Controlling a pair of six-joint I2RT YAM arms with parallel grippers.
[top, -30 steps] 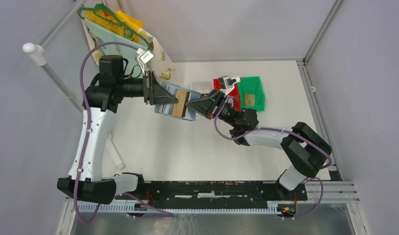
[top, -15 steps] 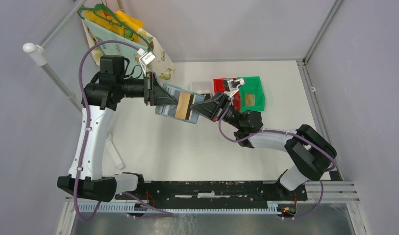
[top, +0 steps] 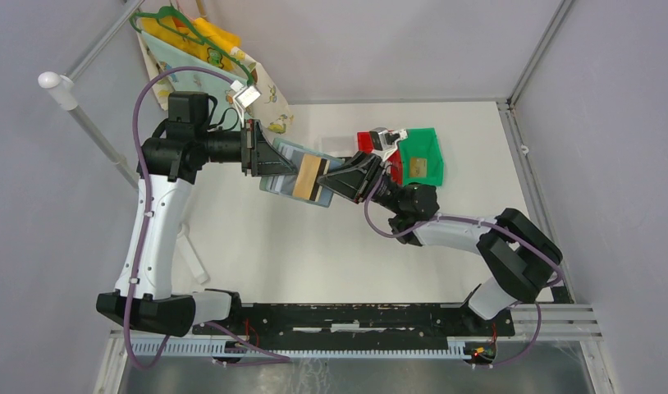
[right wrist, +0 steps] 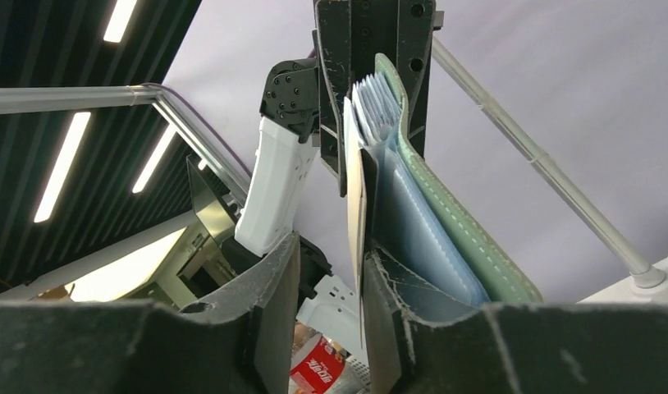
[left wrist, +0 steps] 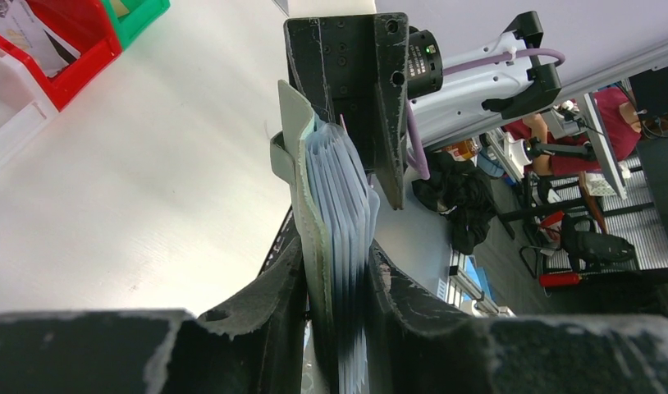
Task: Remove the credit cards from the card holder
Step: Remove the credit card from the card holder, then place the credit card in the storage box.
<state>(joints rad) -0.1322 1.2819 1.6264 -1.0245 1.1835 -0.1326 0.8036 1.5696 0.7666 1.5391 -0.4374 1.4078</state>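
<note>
The grey-blue card holder [top: 280, 187] hangs in the air over the table's back middle, and my left gripper [top: 283, 167] is shut on its left end. In the left wrist view the fanned clear pockets [left wrist: 340, 185] stand clamped between the jaws of the left gripper [left wrist: 335, 254]. A tan credit card [top: 312, 179] with a dark stripe lies across the middle of the holder's face. My right gripper [top: 329, 180] sits over that card. In the right wrist view the jaws of the right gripper [right wrist: 331, 246] stand open, with the card's thin edge [right wrist: 355, 197] against the right finger and the holder [right wrist: 433, 222] beyond it.
A green bin [top: 433, 139] holding a tan card [top: 419, 169] stands right of the grippers, with a red bin [top: 365, 139] beside it. A patterned bag on a green hanger [top: 201, 51] hangs at the back left by a white pole [top: 58, 89].
The right gripper opened its jaws and is now closing them again. The left gripper kept hold of the holder.
</note>
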